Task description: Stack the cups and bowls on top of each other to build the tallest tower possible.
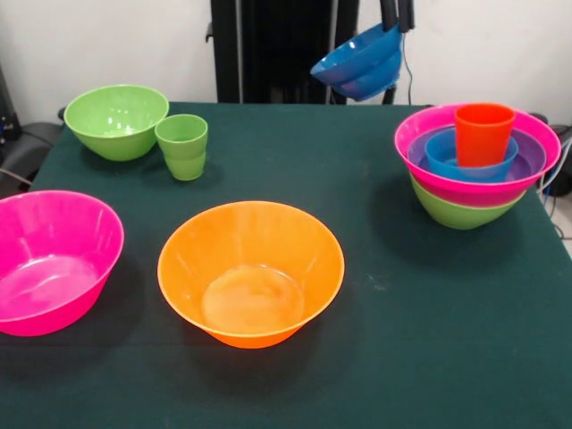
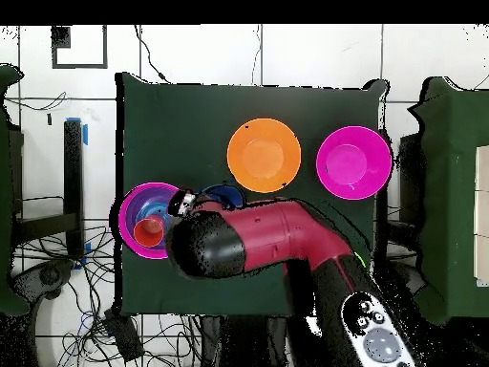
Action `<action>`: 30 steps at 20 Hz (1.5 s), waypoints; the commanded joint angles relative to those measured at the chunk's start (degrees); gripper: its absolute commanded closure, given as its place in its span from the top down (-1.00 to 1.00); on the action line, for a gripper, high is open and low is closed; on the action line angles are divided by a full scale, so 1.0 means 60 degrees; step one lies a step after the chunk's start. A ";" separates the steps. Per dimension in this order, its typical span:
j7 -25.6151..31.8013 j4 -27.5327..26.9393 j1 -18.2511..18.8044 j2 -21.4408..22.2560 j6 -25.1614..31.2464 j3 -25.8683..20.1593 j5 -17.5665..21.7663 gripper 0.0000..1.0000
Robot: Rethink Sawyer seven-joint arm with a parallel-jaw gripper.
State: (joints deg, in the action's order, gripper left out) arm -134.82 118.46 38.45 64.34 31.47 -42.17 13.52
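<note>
My gripper (image 1: 397, 24) comes in at the top edge, shut on the rim of a small blue bowl (image 1: 359, 61) that hangs tilted in the air above the table's far side. To the right of it stands the tower (image 1: 476, 170): a green bowl at the base, then a pink bowl, a purple one, a small blue one and an orange-red cup (image 1: 483, 132) on top. A green bowl (image 1: 115, 121) and a green cup (image 1: 183, 146) stand at the far left. In the overhead view the arm (image 2: 258, 239) hides these two; the tower (image 2: 143, 203) shows beside it.
A big orange bowl (image 1: 251, 273) sits in the middle of the dark green table (image 1: 429, 322), and a big pink bowl (image 1: 52, 262) at the near left edge. Overhead, the orange bowl (image 2: 264, 155) and pink bowl (image 2: 353, 161) lie side by side.
</note>
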 commanded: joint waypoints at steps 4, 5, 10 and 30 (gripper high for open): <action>-0.3858 0.0818 -0.2196 -0.0128 -0.0736 0.2809 0.0144 -1.00; -0.3907 0.0782 -0.2366 -0.0162 -0.0765 0.2987 0.0101 -1.00; -0.4903 0.0531 -0.3695 -0.0258 -0.0919 0.4162 0.0149 -1.00; -0.7043 -0.1322 -0.7067 -0.1591 -0.1163 0.6723 -0.0353 -1.00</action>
State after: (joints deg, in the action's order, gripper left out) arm -164.17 114.72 -2.52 61.48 28.46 -5.88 13.24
